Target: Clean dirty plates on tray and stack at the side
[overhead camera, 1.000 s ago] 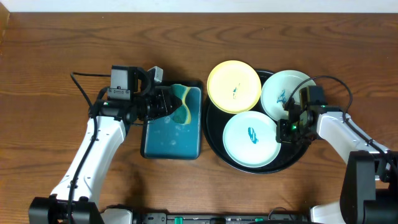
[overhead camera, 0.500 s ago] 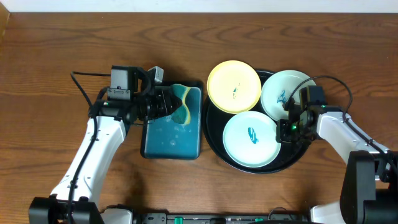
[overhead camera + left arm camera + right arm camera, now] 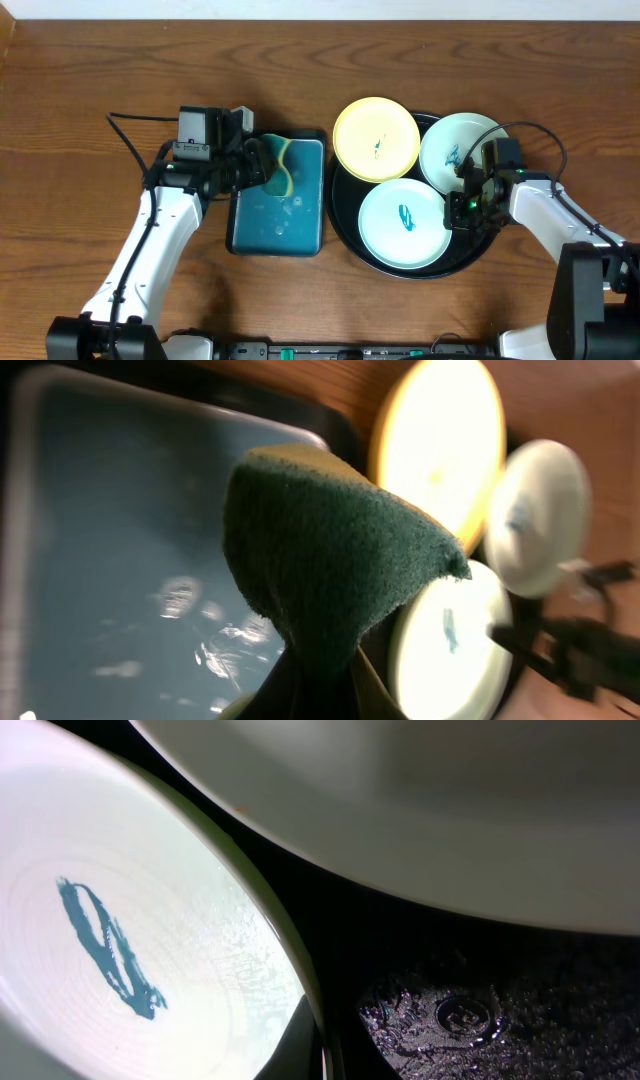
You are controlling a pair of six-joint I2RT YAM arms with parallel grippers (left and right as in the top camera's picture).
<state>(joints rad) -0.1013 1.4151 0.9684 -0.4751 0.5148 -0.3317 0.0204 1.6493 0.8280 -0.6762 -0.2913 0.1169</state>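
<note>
Left hand (image 3: 262, 168) clamps a sponge (image 3: 281, 166) over the teal tray (image 3: 290, 228); right hand (image 3: 455, 207) pinches the 3 o'clock rim of the smeared white plate (image 3: 400, 228) on the black tray (image 3: 470, 255).

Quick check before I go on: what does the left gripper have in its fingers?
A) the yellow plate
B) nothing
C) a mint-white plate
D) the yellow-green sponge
D: the left gripper is shut on the sponge, holding it over the teal tray.
</note>
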